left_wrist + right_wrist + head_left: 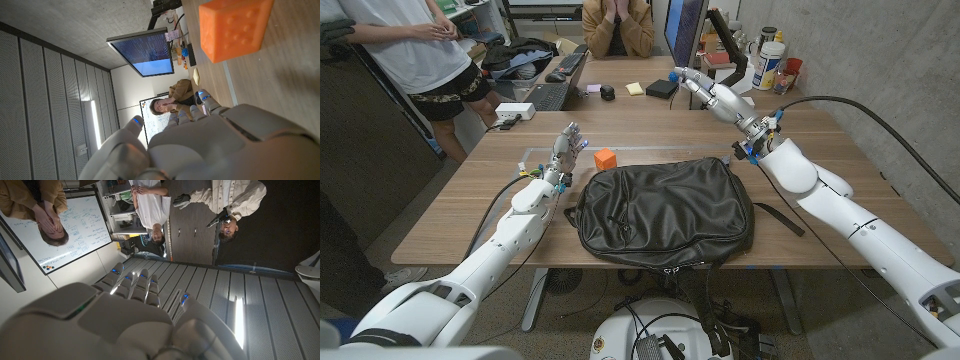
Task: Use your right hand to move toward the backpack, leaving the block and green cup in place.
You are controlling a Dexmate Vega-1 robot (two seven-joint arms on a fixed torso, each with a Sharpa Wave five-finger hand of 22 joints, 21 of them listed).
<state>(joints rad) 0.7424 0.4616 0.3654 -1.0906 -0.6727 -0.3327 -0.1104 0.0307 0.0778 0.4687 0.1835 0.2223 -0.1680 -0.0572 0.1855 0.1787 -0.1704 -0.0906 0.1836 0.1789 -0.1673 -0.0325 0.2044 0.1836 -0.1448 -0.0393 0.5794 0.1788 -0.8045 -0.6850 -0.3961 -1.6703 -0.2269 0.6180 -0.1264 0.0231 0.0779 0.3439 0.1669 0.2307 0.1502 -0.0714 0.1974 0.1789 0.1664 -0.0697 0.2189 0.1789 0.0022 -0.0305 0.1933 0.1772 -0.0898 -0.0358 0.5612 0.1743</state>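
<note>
While the right hand (695, 83) hangs raised over the far right part of the tabletop (470, 205), fingers apart and holding nothing, the black backpack (665, 210) lies flat at the middle of the near edge, well apart from that hand and lower than it. The step in hand looks like the approach itself, barely begun, so the hand has to swing back toward the near edge and come down over the bag's upper face. A good path stays on the right side of the tabletop and descends onto the right half of the backpack, since the orange block (605, 158) sits just beyond the bag's far left corner and a sweep across that side could knock it. I see no green cup in these pictures, so its place cannot be judged; slow travel is the safe choice. The left hand (566, 146) stands beside the block, fingers spread and empty, and is best left where it is. A strap (781, 217) trails from the bag's right side and could snag a low approach.
</note>
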